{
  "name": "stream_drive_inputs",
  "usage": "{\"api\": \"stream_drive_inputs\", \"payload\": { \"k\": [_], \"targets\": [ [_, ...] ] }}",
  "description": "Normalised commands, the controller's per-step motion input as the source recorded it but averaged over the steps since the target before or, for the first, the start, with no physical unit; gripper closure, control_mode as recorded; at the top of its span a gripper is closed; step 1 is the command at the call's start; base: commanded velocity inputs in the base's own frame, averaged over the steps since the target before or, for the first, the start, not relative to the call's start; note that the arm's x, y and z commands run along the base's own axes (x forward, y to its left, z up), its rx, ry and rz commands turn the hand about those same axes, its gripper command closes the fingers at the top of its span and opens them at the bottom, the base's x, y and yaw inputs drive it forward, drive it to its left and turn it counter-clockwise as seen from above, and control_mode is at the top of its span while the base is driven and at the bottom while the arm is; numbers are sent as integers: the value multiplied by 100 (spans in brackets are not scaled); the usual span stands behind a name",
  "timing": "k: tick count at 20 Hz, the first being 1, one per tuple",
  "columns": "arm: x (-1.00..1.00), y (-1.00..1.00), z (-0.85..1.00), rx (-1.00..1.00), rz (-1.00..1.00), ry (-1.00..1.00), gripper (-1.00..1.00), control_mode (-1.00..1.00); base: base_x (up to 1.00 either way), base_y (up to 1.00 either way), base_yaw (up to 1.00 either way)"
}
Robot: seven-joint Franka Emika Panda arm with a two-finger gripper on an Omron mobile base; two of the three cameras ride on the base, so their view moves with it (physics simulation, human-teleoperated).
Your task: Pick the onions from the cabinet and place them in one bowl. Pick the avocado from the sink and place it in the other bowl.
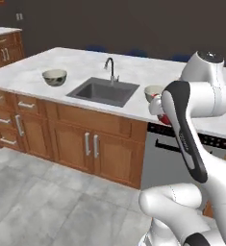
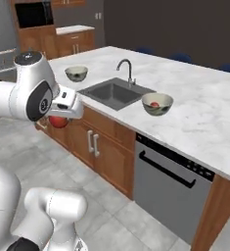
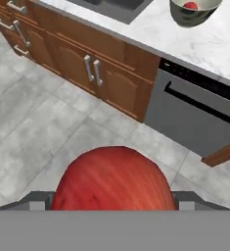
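Glossy red onion (image 3: 114, 179) held above floor, second onion (image 2: 155, 104) inside bowl (image 2: 157, 104), other bowl (image 2: 76, 73) left of sink (image 2: 114, 92)

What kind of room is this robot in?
It looks like a kitchen. There is a sink with a faucet set in a marble counter, wooden cupboards underneath, and what seems to be a dishwasher beside them.

The white arm (image 2: 23, 93) is rising from its base and folding at the elbow, with the forearm reaching out toward four o'clock in the right base view. The gripper (image 2: 59, 121) is pointing downward, its jaws standing wide and clamping a red onion (image 3: 114, 179) between them, above the floor.
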Motion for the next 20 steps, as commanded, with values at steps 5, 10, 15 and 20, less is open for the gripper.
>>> {"api": "stream_drive_inputs", "payload": {
  "k": [5, 10, 15, 20],
  "targets": [
    [0, 0, 0, 0, 0, 0, 100, 100, 95, 64, -62],
    [0, 0, 0, 0, 0, 0, 100, 100, 91, 66, -50],
    [0, 0, 0, 0, 0, 0, 100, 100, 75, 36, -42],
    [0, 0, 0, 0, 0, 0, 100, 100, 50, 0, -24]
  ]
}}
